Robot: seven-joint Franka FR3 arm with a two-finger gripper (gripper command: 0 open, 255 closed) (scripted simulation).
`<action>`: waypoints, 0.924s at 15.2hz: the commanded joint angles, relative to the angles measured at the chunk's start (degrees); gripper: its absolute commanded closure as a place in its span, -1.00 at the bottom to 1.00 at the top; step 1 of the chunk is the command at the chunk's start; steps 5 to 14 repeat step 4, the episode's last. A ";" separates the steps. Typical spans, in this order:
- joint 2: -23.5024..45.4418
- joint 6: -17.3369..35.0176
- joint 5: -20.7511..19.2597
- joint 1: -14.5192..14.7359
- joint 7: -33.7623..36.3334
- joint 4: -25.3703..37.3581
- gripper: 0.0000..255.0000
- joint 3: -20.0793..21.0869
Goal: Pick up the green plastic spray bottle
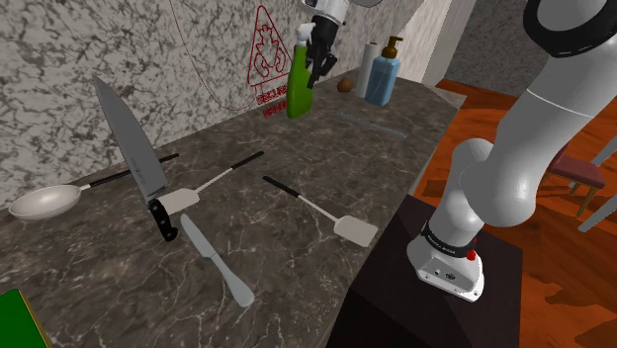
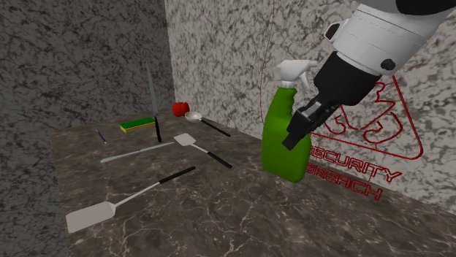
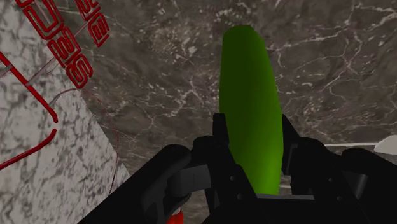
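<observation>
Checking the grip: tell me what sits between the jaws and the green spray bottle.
Nothing. In the wrist view the gripper has its jaws straight against the green spray bottle, one each side.

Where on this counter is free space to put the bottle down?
Bare counter lies between the green spray bottle, held in the claw, and the nearest spatula. It is crowded toward the shoulder view's left, around the big knife, spoon and table knife.

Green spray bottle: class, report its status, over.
Claw shut on green spray bottle. Bottle close to marbled wall. Spatula lies well apart.
</observation>
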 commanded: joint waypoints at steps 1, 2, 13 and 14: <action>0.15 -1.37 0.02 0.03 0.53 1.59 1.00 -0.03; 0.22 -2.08 0.02 0.03 0.80 2.39 1.00 -0.06; 0.22 -2.18 0.02 0.03 0.84 2.52 1.00 -0.06; 0.22 -2.18 0.02 0.03 0.84 2.52 1.00 -0.06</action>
